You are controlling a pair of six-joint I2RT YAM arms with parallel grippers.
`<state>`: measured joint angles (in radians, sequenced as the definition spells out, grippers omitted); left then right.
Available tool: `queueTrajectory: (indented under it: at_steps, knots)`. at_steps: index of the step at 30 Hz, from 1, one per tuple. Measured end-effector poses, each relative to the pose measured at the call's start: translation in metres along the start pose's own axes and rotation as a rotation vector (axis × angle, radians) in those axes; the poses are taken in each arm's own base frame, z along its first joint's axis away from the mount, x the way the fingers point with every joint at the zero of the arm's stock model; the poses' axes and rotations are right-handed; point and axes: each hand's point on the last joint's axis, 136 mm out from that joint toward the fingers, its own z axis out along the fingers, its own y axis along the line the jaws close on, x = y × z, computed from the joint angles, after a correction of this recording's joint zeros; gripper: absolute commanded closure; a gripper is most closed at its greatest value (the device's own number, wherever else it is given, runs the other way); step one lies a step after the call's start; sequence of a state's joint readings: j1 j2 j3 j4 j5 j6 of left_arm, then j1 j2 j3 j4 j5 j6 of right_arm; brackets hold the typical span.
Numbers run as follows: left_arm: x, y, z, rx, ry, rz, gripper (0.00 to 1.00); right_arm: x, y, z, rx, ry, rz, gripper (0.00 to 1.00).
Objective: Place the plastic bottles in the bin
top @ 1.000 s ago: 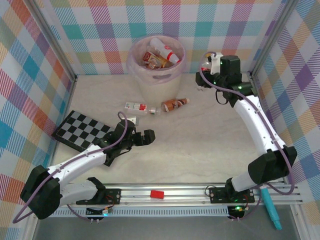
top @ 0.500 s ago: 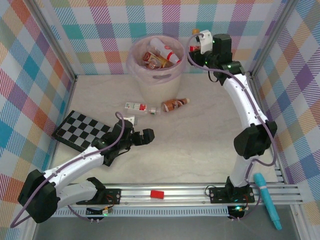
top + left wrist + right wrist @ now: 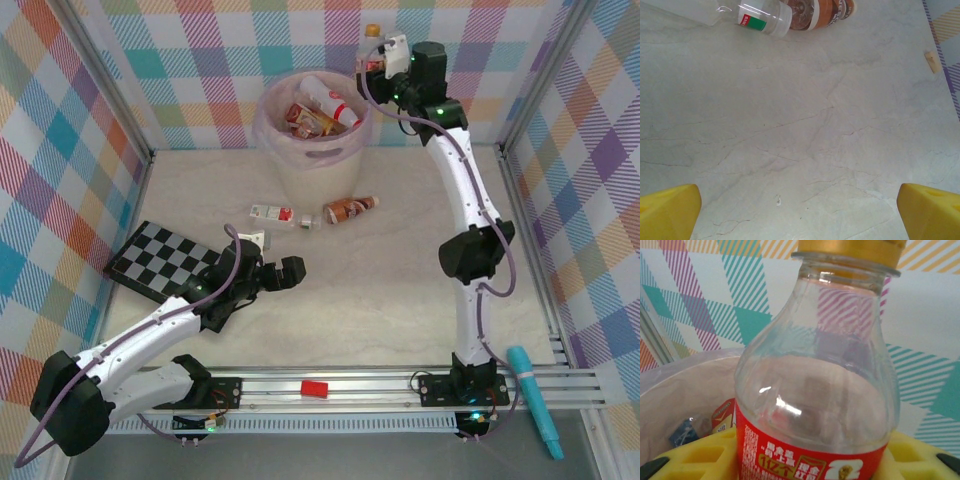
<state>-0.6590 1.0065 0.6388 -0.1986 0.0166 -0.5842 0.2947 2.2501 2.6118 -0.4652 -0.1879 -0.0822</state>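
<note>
Top external: right gripper (image 3: pixel 374 56) tight on bottle (image 3: pixel 372 33) beside bin (image 3: pixel 268 128) rim; left gripper (image 3: pixel 274 262) spread over open table (image 3: pixel 400 285).

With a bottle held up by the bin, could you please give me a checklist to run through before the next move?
1. Grip: ok. The right pincer is shut on the red-labelled bottle.
2. Bottle over the opening of the bin: cannot tell; it hangs near the right rim.
3. Room in the bin: ok; the bottles inside leave space.
4. Left pincer out of the way: ok; it is open, low over the table, apart from the bin.
5. Table cleared: not ok; a white-labelled bottle and a brown-labelled bottle lie in front of the bin.
</note>
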Motion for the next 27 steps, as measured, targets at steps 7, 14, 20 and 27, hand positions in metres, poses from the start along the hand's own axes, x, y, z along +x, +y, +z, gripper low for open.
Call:
queueTrajectory:
  at_steps: [7,14,20,27]
  knots:
    - [0.0,0.001,-0.002,-0.005,0.001,0.0,0.0,0.037,0.009,0.032,-0.042,0.057,0.017,0.58]
    - [0.0,0.001,-0.002,-0.005,0.0,0.0,0.0,0.058,0.011,0.04,-0.055,0.107,0.046,0.44]
    - [0.001,0.002,0.0,-0.009,0.006,0.0,0.0,0.063,0.016,0.04,-0.068,0.131,0.057,0.23]
    - [0.002,0.002,0.001,-0.01,0.008,0.0,0.0,0.066,0.027,0.041,-0.09,0.143,0.049,0.11]
